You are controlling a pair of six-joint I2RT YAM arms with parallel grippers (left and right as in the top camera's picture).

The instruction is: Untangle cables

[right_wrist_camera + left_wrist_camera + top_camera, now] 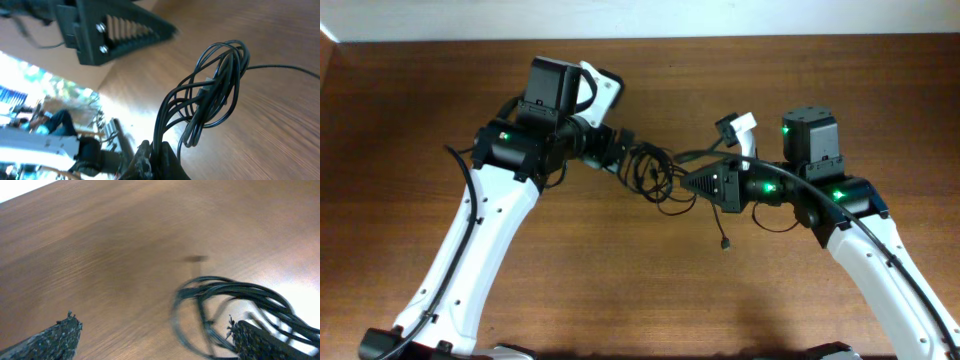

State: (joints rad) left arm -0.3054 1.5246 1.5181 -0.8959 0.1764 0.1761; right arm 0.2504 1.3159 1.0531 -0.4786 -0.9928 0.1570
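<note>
The cables (652, 172) form a loose black tangle at mid-table between my two grippers. My right gripper (686, 182) points left and is shut on a bunch of strands. In the right wrist view the cables (220, 75) rise from my right gripper (154, 144) into a knotted loop. My left gripper (624, 152) is at the tangle's left edge, open. In the left wrist view my left gripper (150, 326) has its fingers wide apart, and the blurred cables (227, 292) lie by the right finger (255, 340). Nothing is pinched there.
One thin cable end with a small plug (725, 243) trails toward the front of the wooden table (620, 280). A single strand (285, 68) runs off right across the wood. The open left gripper's body (115, 30) looms close above the bundle.
</note>
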